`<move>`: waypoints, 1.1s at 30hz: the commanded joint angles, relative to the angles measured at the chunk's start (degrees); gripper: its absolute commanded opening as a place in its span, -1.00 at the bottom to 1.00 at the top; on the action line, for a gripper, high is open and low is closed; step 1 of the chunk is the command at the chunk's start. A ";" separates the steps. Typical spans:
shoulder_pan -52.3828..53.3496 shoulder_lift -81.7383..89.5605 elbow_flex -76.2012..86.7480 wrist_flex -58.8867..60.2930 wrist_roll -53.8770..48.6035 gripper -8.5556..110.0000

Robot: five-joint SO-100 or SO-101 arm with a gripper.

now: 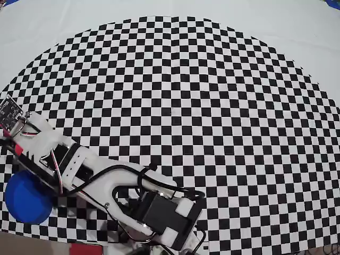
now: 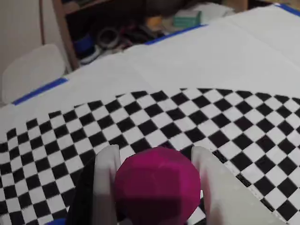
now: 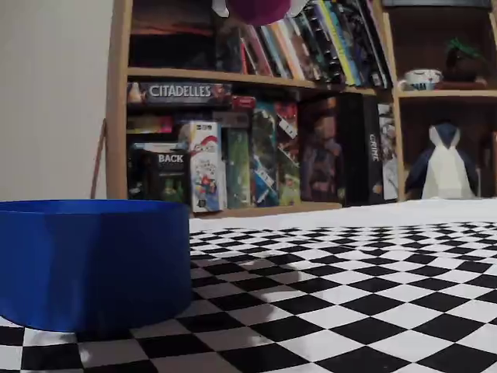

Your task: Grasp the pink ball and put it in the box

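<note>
- the end effector (image 2: 154,154) is closed on the pink ball (image 2: 157,185); in the wrist view one white finger (image 2: 107,183) presses each side of it.
- in the fixed view the pink ball (image 3: 258,9) hangs at the top edge, high above the counter (image 3: 349,295), up and to the right of the box (image 3: 93,260).
- the box (image 1: 26,197), round and blue, sits on the checkered cloth (image 1: 202,106) near the lower left corner of the overhead view, partly under the arm (image 1: 95,178).
- a bookshelf (image 3: 264,116) with games and books stands behind the counter.
</note>
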 commanded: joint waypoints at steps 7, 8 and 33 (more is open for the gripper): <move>-4.48 2.46 -0.09 -0.53 0.09 -0.85; -4.92 2.46 0.00 -0.53 0.09 -0.85; -9.67 7.38 9.40 -3.52 -0.18 -0.85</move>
